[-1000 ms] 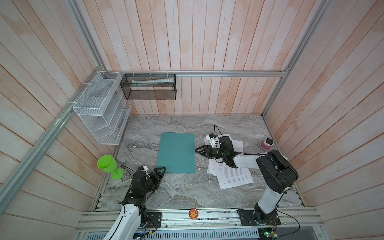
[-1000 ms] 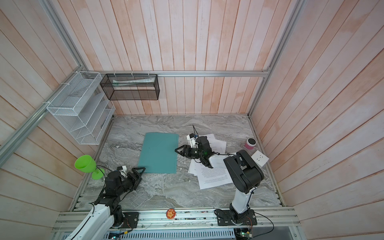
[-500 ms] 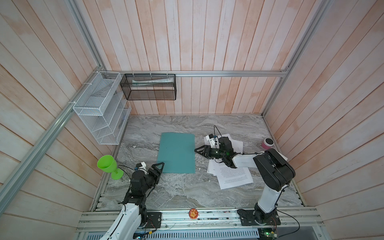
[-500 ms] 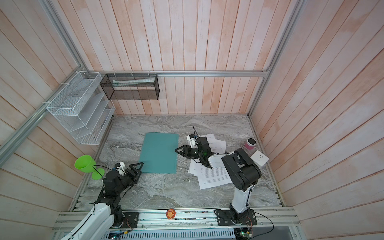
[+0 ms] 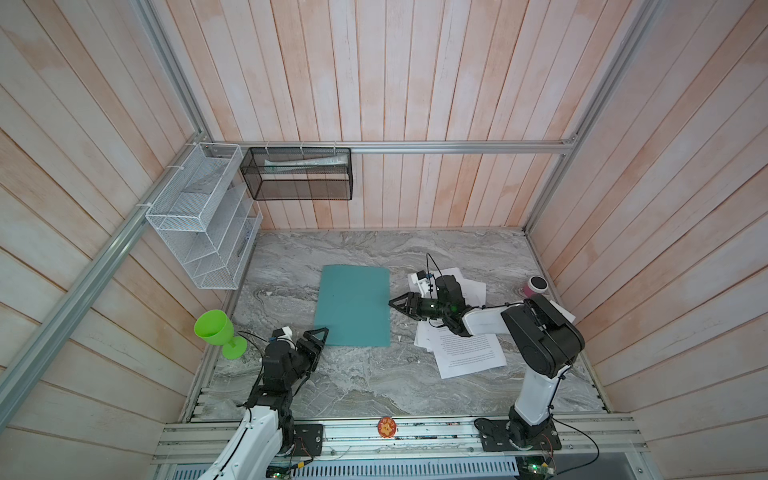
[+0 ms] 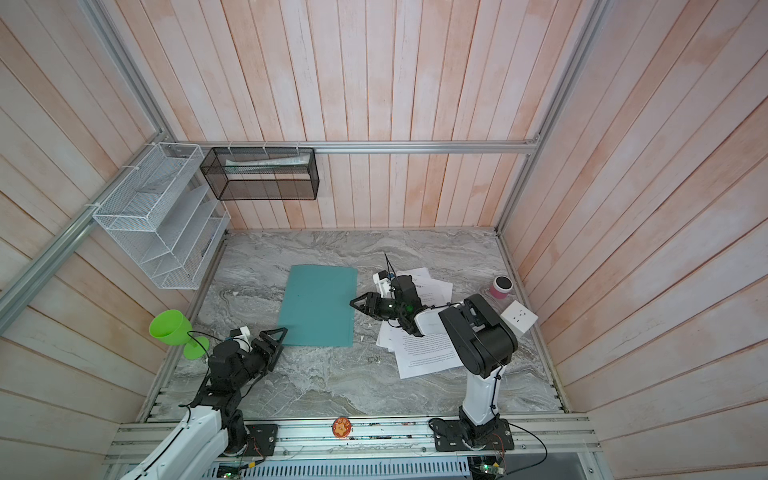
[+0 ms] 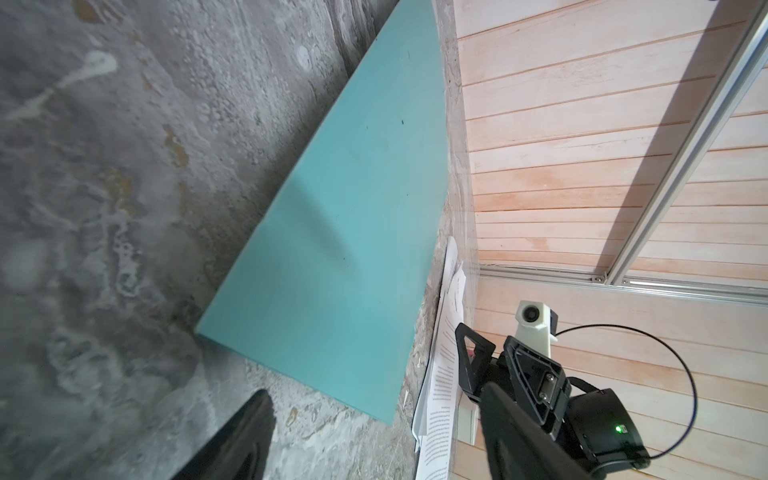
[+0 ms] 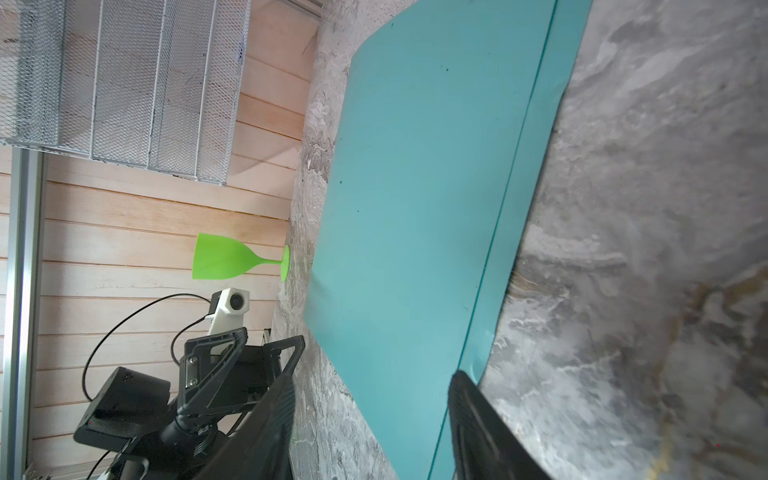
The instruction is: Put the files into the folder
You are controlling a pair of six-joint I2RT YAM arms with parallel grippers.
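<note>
The teal folder [image 5: 353, 305] [image 6: 320, 305] lies shut and flat on the marble table. The files [image 5: 469, 353] [image 6: 424, 345] are loose white printed sheets, scattered to its right and partly under the right arm. My right gripper [image 5: 392, 303] [image 8: 372, 378] is open and low at the folder's right edge. That edge lies between the jaws, and one finger [image 8: 465, 399] sits at the folder's [image 8: 415, 208] thin lower strip. My left gripper [image 5: 320, 337] [image 7: 376, 392] is open, just short of the folder's [image 7: 353, 249] near left corner. Nothing is held. The files [image 7: 444, 374] show past it.
A green goblet [image 5: 216, 332] [image 8: 224, 262] stands at the table's left edge beside the left arm. A white wire rack [image 5: 203, 224] and a black mesh basket [image 5: 299, 174] hang on the walls. A pink cup [image 5: 536, 286] and a white socket block [image 6: 519, 318] sit far right.
The left gripper has moved forward toward the folder's near left corner and its jaws have narrowed a little. The right gripper has hardly moved.
</note>
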